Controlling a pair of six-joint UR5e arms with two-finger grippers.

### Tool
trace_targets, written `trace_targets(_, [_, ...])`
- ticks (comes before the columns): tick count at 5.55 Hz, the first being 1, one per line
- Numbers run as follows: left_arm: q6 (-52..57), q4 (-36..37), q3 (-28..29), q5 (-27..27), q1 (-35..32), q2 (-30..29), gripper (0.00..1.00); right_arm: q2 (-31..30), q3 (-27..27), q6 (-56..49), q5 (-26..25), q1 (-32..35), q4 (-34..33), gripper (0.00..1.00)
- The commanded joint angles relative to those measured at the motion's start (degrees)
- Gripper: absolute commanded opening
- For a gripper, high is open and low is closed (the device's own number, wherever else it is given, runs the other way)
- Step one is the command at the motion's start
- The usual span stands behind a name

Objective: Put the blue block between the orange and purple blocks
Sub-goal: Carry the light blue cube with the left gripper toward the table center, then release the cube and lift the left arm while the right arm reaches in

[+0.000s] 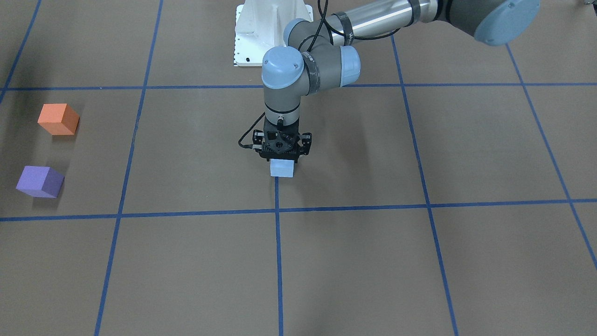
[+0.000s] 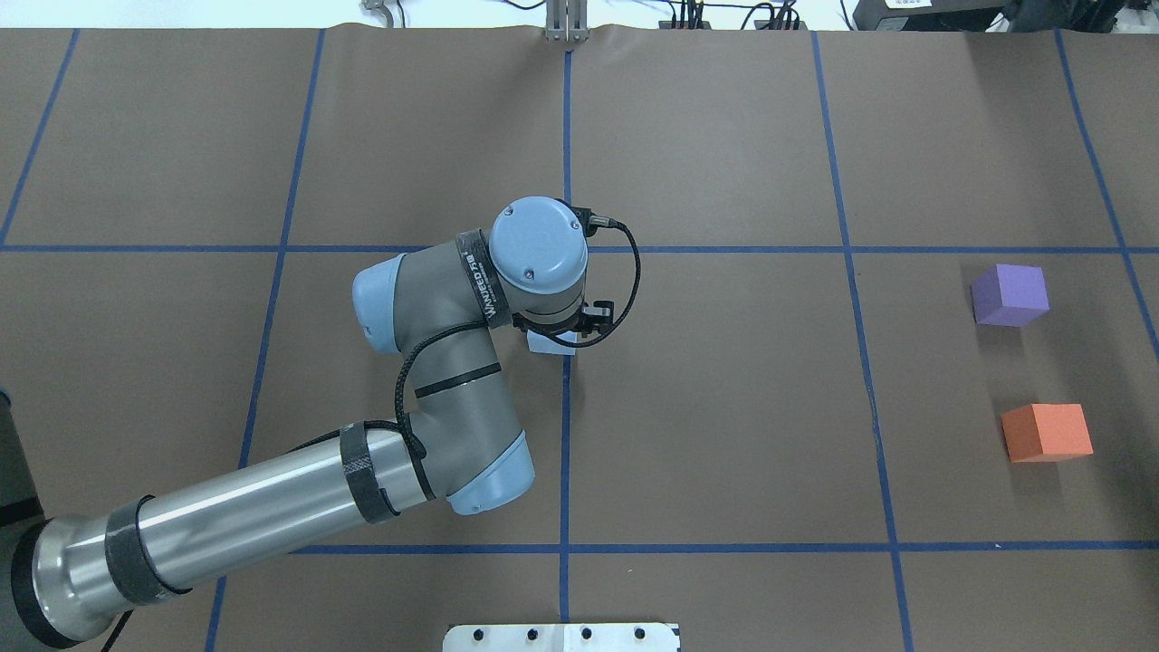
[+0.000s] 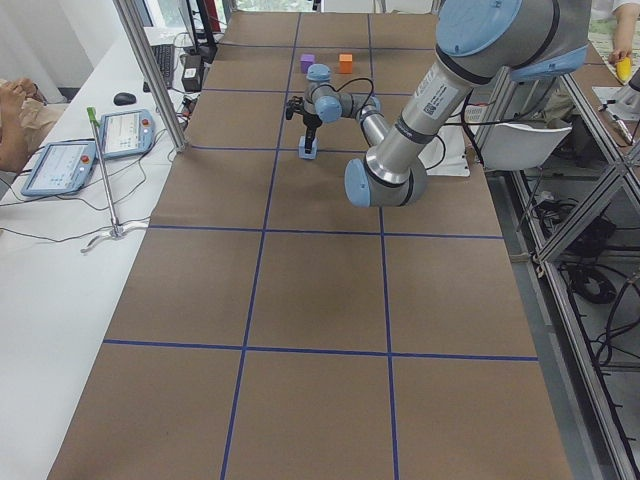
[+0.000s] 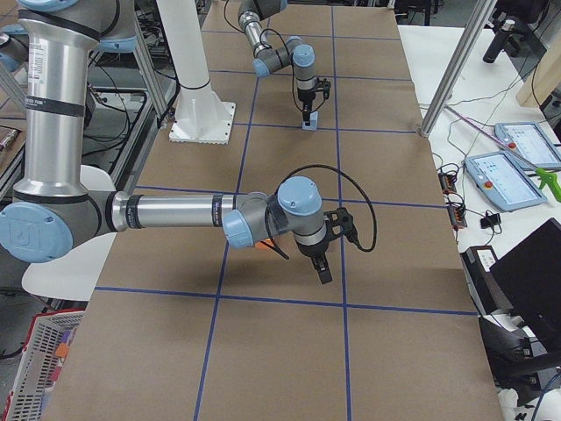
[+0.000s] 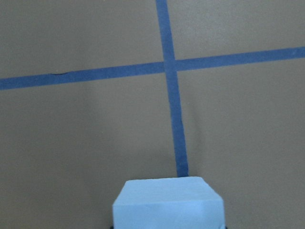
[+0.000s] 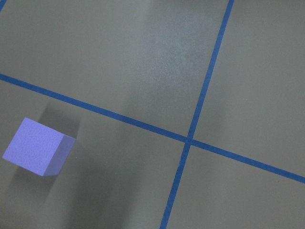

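Note:
The light blue block sits at the middle of the table, by the end of a blue tape line. My left gripper points straight down on it and is opening to let go of the blue block, which fills the bottom of the left wrist view. The orange block and the purple block stand apart, with a gap between them, far off on my right side. My right gripper shows only in the exterior right view, hanging above the table; I cannot tell whether it is open or closed. The right wrist view shows the purple block.
Brown paper with a blue tape grid covers the table. The white robot base stands at the table's robot-side edge. Tablets and a metal pole are on the side bench.

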Motion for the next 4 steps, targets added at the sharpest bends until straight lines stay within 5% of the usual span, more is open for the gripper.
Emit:
trace_targets(1, [9.82,9.93,-8.22,-3.59,-5.13,0.18,1.0,1.17,0.98,1.63,0.96,0.0,-0.03,1.0])
trace_targets(3, [29.75,24.74,-23.0,-9.39,-18.1,7.95,1.0,6.69,5.61,20.87,4.3,-5.41,-0.2,1.0])
trace_targets(4, [43.79,25.92,-23.15,-14.04,-26.97,11.92,1.0,11.06,8.69,36.9,3.35,-11.54,-0.29,1.0])
